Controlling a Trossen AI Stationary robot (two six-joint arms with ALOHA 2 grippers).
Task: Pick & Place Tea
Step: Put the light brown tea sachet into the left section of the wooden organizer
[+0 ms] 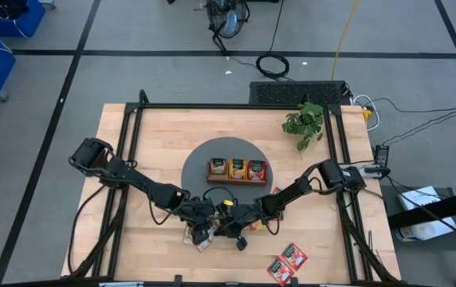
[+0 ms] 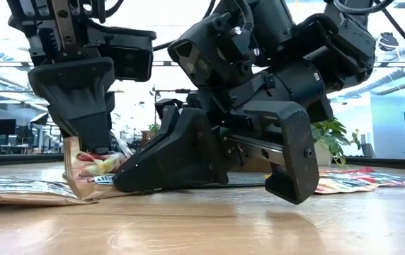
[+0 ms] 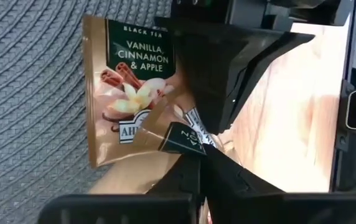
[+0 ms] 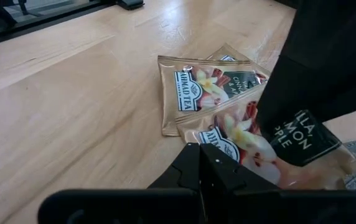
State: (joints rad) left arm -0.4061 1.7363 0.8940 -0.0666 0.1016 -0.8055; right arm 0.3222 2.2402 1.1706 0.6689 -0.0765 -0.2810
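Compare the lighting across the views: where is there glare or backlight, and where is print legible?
Low view: bright windows behind leave both dark grippers silhouetted. Left wrist view: the beige tea sachet reads "Vanilla, Cinnamon & Apple" clearly, while the pale wooden table washes out. Right wrist view: even light, soft sheen on the beige sachets.

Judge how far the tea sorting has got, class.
Done: the tray on the grey mat already holds sachets. In hand: the left tool is shut on a beige sachet. Left: more beige sachets and red sachets on the table.
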